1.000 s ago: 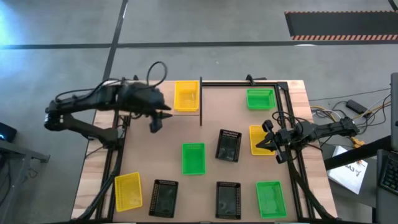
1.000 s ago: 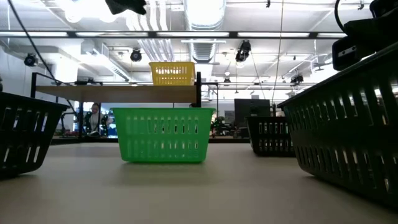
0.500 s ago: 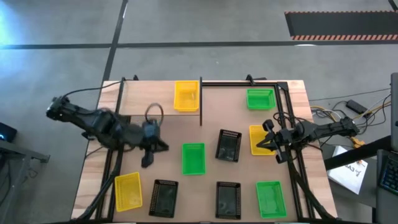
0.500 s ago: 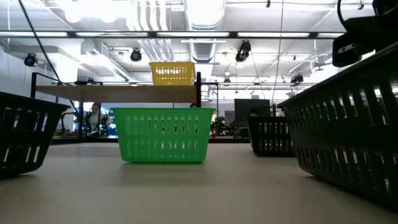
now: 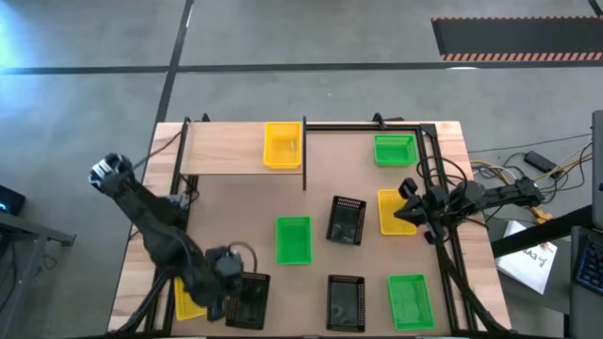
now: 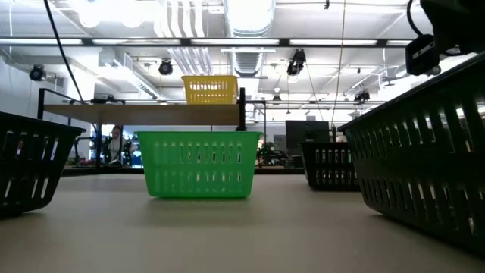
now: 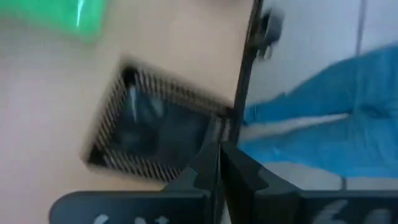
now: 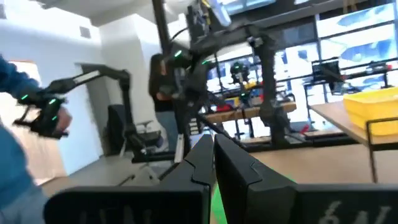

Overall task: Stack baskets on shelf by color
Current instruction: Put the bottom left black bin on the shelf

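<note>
A grey concrete floor surrounds the brown table (image 5: 236, 212), which carries a pale shelf (image 5: 221, 151) along its far left edge. One yellow basket (image 5: 282, 145) already sits on that shelf, at its right end by the black post.

The rest lie spread over the table, most with their long axes running near to far. A green basket (image 5: 292, 239) sits at the centre, another (image 5: 394, 149) in the far right corner, a third (image 5: 409, 300) at the near right corner. Black baskets sit at centre right (image 5: 347, 219), near centre (image 5: 346, 302) and near left (image 5: 248, 299). A yellow one (image 5: 389, 211) lies by the right edge, and the last yellow basket (image 5: 186, 299) is in the near left corner, half hidden under the left arm.

The left tool (image 5: 224, 285) hangs over the near left corner, its fingers pressed together and holding nothing. It sits between that yellow basket and the near-left black one, just beside both, so this arm is by far the nearer to either. In the wrist view the black basket (image 7: 149, 127) lies straight ahead of the tips, its long side slanted across the tool's line.

The right tool (image 5: 407, 209), also closed and empty, waits above the yellow basket at the right edge.
</note>
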You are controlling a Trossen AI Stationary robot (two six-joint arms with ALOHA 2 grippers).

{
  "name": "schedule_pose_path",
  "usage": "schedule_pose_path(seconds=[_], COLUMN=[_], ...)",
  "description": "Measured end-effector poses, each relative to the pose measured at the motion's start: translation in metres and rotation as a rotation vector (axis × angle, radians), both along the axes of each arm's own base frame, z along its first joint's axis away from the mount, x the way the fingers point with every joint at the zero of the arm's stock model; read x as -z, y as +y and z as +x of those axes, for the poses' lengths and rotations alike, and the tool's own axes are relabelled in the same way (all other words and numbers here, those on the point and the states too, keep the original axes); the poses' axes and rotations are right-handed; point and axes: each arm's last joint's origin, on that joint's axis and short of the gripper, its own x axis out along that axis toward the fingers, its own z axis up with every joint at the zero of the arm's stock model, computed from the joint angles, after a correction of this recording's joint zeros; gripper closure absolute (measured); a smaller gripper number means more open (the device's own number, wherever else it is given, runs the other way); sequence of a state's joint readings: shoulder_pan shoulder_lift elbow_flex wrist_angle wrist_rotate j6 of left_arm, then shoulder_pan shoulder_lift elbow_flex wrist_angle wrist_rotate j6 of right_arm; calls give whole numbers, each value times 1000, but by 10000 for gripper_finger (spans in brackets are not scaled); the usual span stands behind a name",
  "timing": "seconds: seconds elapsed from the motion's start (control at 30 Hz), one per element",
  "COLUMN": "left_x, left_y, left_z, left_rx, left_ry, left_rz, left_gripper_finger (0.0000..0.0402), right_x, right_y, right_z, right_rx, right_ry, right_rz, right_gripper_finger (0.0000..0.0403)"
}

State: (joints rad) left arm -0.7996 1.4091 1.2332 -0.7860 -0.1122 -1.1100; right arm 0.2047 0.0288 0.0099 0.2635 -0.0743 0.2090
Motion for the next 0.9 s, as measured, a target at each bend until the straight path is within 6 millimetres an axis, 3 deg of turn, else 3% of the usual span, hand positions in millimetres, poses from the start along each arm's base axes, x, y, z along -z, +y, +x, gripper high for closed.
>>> schedule_pose_path(seconds=[0.17,0.33,0.63,0.9], left_x=[35,43,79,104], left_y=[-28,-59,-73,-88], left_z=[10,24,35,38], left_rx=[36,299,301,311], left_ry=[119,-35,5,71], left_rz=[11,-74,20,91], left_gripper_finger=[400,374,263,252], right_x=[0,0,0,0], right_y=[-2,-3,-3,-3], right_z=[1,1,1,1], right_rx=[71,98,101,100], right_ry=[4,8,9,9], right_rz=[17,24,24,24], right_gripper_finger=[394,394,394,394])
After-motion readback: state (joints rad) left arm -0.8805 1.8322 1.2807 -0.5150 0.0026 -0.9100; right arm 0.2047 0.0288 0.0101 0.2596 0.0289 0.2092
